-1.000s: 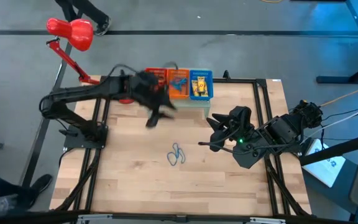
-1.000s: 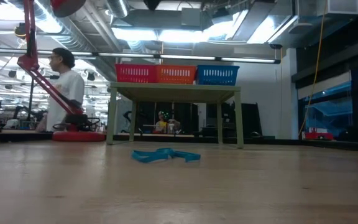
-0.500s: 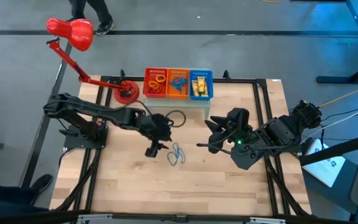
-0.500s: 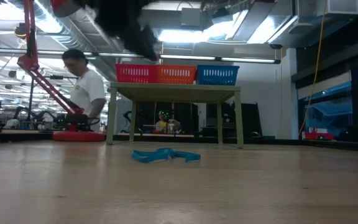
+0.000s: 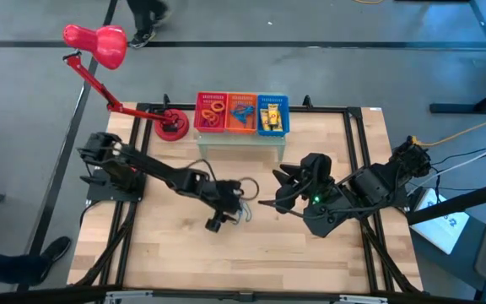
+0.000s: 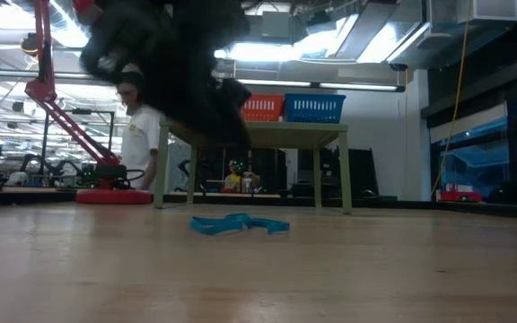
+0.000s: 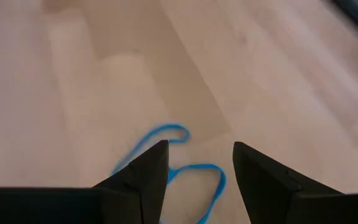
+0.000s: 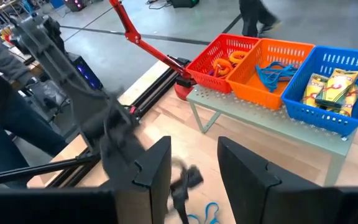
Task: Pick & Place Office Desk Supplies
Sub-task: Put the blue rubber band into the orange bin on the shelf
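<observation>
On the middle of the wooden table there's a blue wire loop lying flat, and the left gripper is right above it with its fingers spread, nothing between them. From the wrist camera the loop sits just ahead of and between the two fingertips, not touching either one as far as I can tell. Right gripper is parked off to the side of the loop, fingers partly apart and empty. At the back there's a little stand with three baskets: red basket has orange and red bands, orange basket has more blue loops, blue basket has the yellow packets. Red desk lamp at the back left corner, and a person standing in the room behind.
</observation>
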